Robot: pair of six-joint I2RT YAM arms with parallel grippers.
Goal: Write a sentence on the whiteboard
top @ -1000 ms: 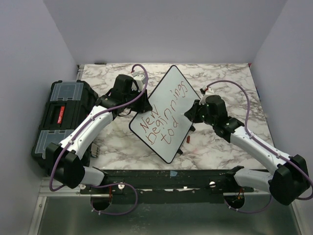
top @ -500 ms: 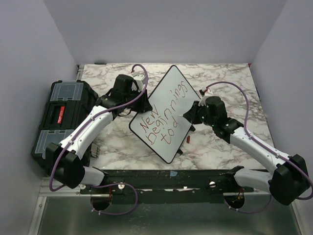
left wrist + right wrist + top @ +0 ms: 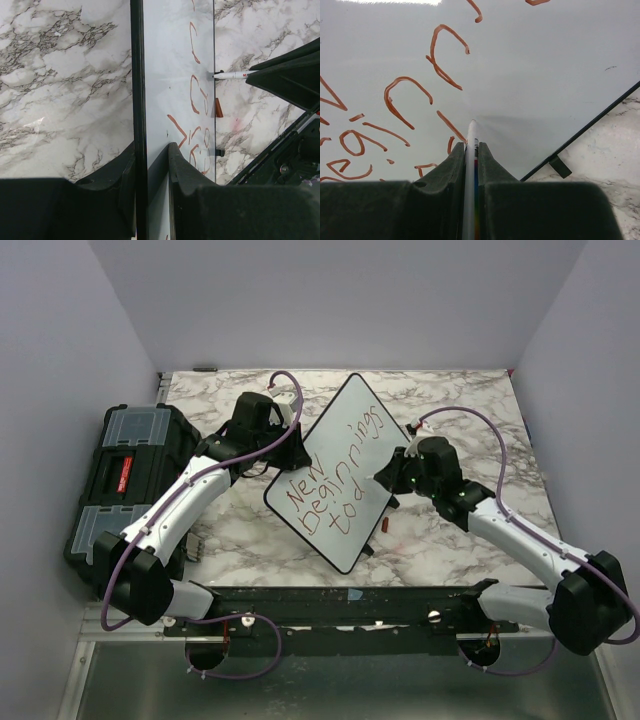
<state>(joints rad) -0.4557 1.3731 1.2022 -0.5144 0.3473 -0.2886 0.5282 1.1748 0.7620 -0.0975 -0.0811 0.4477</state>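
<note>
The whiteboard (image 3: 345, 445) stands tilted like a diamond in the middle of the marble table. The sentence (image 3: 335, 485) in red reads "New Beginnings tod" in three lines. My left gripper (image 3: 296, 452) is shut on the board's black-framed left edge (image 3: 136, 75), one finger on each face (image 3: 151, 150). My right gripper (image 3: 386, 477) is shut on a white marker (image 3: 472, 132), which runs straight out between the fingers (image 3: 471, 146). The marker tip meets the white surface just right of the last red stroke. The left wrist view shows the marker (image 3: 232, 75) reaching the board's far edge.
A black toolbox (image 3: 125, 475) sits at the table's left edge beside my left arm. A small red cap (image 3: 384, 524) lies on the marble (image 3: 450, 400) beside the board's lower right edge. Pale walls close the table in on three sides.
My right gripper with the marker has crept slightly left along the board. The lettering reads the same, and the left arm and board have not moved.
</note>
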